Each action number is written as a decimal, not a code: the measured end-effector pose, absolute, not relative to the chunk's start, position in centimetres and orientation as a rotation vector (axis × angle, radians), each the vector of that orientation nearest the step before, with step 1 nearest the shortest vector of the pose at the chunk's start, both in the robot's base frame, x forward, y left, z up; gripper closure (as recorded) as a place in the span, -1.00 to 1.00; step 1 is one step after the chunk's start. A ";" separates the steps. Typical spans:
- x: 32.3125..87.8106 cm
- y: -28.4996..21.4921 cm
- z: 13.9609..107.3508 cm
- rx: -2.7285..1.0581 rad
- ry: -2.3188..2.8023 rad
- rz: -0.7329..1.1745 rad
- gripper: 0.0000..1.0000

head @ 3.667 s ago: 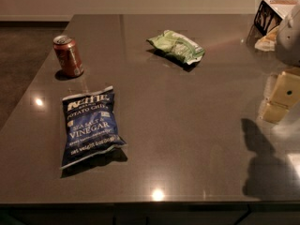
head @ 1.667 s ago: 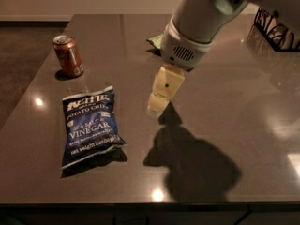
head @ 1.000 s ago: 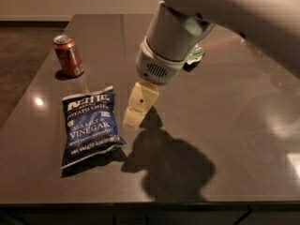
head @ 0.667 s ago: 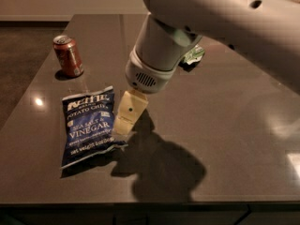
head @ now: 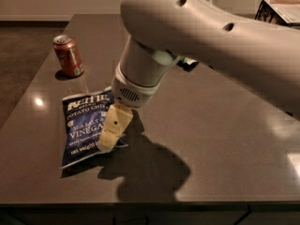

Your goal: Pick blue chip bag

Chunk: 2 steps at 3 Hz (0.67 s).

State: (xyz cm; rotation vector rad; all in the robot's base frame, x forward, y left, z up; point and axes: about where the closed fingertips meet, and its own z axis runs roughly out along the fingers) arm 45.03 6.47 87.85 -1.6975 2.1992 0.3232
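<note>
Dark table (head: 225, 144) bears the blue chip bag (head: 82, 125) at eight o'clock, the gripper (head: 108, 142) poised over its right edge, wide open; approach phase, I judge, with lowering and grasping next.

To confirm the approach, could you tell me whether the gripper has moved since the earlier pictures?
Yes: the gripper moved left and down, and now sits over the blue chip bag's right edge.
</note>
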 end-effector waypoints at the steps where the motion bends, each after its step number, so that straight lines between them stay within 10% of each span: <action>1: 45.1 7.7 86.5 -1.695 2.208 0.315 -1.00; 2: 45.0 8.7 85.6 -1.709 2.207 0.309 -1.00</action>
